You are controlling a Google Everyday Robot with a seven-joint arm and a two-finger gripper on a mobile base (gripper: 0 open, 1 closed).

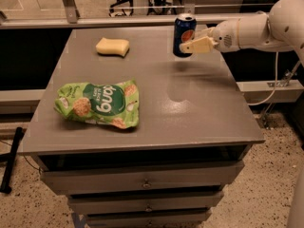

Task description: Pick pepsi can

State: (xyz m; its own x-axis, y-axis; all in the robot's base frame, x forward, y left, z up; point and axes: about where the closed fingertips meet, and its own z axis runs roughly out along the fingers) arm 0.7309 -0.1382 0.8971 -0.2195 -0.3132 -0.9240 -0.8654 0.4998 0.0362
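The pepsi can [184, 28] is dark blue with a silver top and a round red-white-blue logo. It hangs upright a little above the far right part of the grey table [199, 113], with a faint shadow under it. My gripper [187, 42] reaches in from the right on a white arm [251, 31] and is shut on the can. One tan finger [194, 46] crosses the can's near side. The other finger is hidden behind the can.
A green snack bag [97, 103] lies flat at the table's left front. A yellow sponge [112, 46] lies at the far left. Drawers [142, 182] sit under the tabletop. A railing runs behind the table. A cable hangs at the right.
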